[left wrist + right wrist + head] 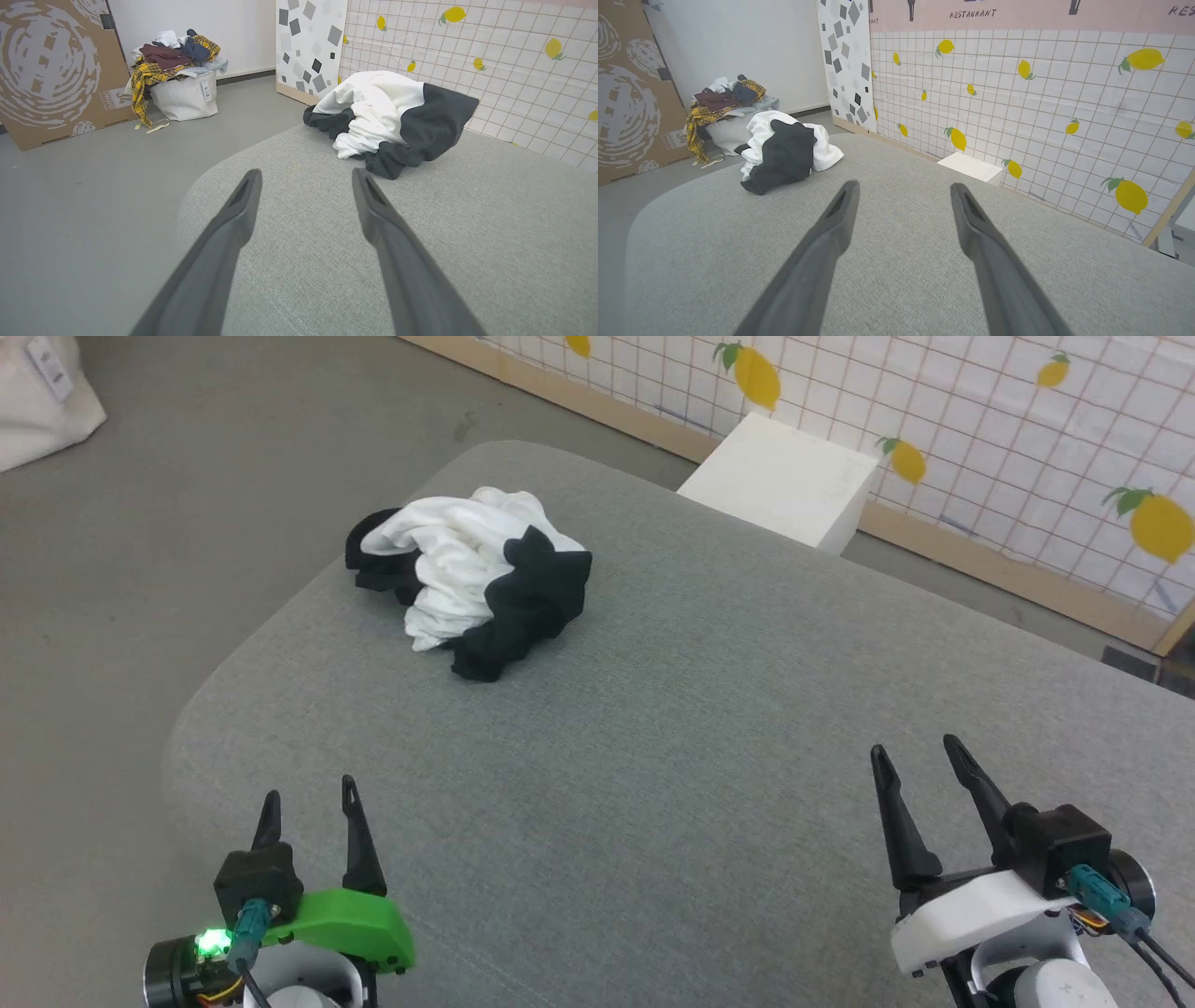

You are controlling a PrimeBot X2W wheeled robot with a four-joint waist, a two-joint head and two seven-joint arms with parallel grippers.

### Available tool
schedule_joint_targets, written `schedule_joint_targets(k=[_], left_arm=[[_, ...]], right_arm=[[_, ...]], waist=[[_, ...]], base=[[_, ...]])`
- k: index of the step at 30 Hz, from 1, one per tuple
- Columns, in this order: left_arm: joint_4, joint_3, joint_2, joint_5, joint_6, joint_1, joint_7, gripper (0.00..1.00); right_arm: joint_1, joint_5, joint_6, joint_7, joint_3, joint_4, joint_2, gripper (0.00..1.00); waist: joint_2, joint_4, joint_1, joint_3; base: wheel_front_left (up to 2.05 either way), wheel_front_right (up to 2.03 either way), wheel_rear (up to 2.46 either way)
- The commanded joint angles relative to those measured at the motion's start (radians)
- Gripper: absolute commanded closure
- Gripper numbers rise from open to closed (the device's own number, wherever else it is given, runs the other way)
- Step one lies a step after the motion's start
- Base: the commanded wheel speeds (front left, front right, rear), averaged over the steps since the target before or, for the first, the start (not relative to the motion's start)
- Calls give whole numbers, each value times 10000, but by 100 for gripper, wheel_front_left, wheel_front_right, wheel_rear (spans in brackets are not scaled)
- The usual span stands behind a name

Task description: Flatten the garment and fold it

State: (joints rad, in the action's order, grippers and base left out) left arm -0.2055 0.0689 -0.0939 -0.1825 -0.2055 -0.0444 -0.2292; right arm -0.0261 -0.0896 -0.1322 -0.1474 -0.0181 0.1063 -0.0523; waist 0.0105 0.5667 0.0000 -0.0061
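The garment (467, 577) lies crumpled in a heap of white body and black sleeves near the far left corner of the grey table (672, 728). Its chest print and collar are hidden in the folds. The same heap shows in the left wrist view, garment (387, 116), and in the right wrist view, garment (784, 149). My left gripper (310, 791) hovers open over the near left of the table, well short of the heap. Over the near right, my right gripper (915, 751) is open too, with nothing between its fingers.
A white box (784, 481) stands on the floor beyond the table's far edge, against a lemon-patterned tiled wall (1027, 439). A white bag heaped with clothes (177, 70) and a cardboard sheet (51, 70) stand on the floor to the left.
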Motion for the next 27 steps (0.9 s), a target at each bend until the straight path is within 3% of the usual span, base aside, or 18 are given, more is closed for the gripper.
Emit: schedule_joint_targets(k=[1, 11, 15, 19, 27], left_arm=[[-59, 19, -80, -168, -98, -218, -100, 0], [-191, 73, -115, -346, -310, -266, -305, 0], [-152, 3, -196, -417, -283, -411, -325, 0], [-162, -86, -344, -607, -37, -1029, -312, 0], [-1078, -661, -887, -1931, 940, -4672, 1063, 0]], right_arm=[[-180, -81, 14, -107, 2, 35, 18, 0], [-263, -123, 15, -207, -30, 100, 20, 0], [-375, -91, 15, -171, -116, 68, 20, 0], [-592, 118, 15, 24, -175, -146, 20, 0], [-1741, 1093, 15, 637, -131, -1156, 20, 0]], waist=[[-96, 144, 0, 18], [-104, 635, 0, 104], [-105, 497, 0, 311], [-105, 98, 0, 943], [-105, -1460, 0, 3907]], base=[[0, 0, 0], [0, 0, 0], [0, 0, 0], [0, 0, 0], [0, 0, 0]])
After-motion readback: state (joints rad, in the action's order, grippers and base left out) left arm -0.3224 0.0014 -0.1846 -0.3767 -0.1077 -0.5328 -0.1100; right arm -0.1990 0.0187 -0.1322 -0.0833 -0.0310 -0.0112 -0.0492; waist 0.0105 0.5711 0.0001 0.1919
